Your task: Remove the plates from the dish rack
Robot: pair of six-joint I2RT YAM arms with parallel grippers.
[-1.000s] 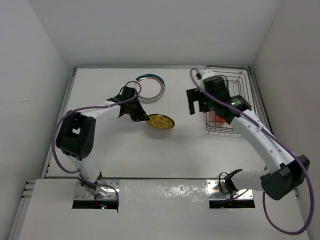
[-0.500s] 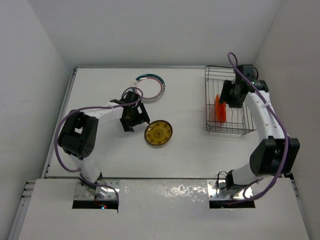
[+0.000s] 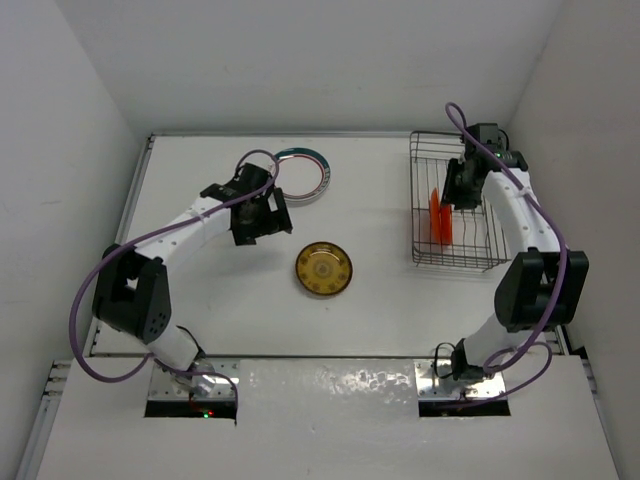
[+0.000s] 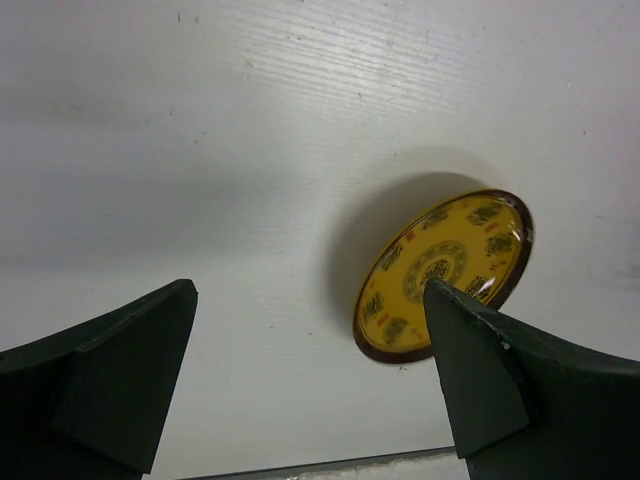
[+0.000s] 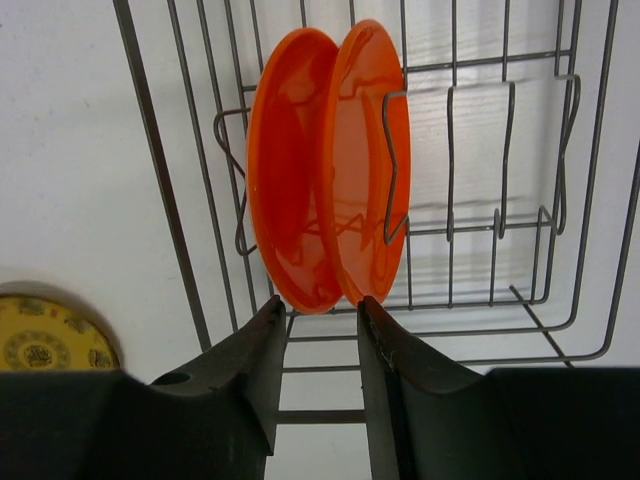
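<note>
**Two orange plates left in the rack**

Closest to the bottom of the top view, the yellow plate [image 3: 323,269] lies flat on the white counter [image 3: 400,320]. It is out of the rack and nothing touches it.

A little farther up and to the left is the left hand [image 4: 308,292]. Its fingers are spread wide and hold nothing. In its own camera the yellow plate shows at the lower right, below the hand and apart from it.

On the right side stands the dish rack [image 3: 455,263]. Two orange plates [image 5: 300,180] stand on edge inside it, very close together. The right hand [image 5: 318,303] is inside the rack, just at the rims of these plates. Its fingers have only a small gap between them, and they are not pinching a plate yet.

Farthest away, near the top middle, the white plate with the teal ring [image 3: 300,175] lies flat on the counter.

I think the next job is to take one orange plate. That could go wrong. The plates are so close that a finger may not fit between them, so the hand might grab both or knock one over. The smooth rim could slip out of a weak pinch. A plate could also catch on a wire and drag the light rack along.
</note>
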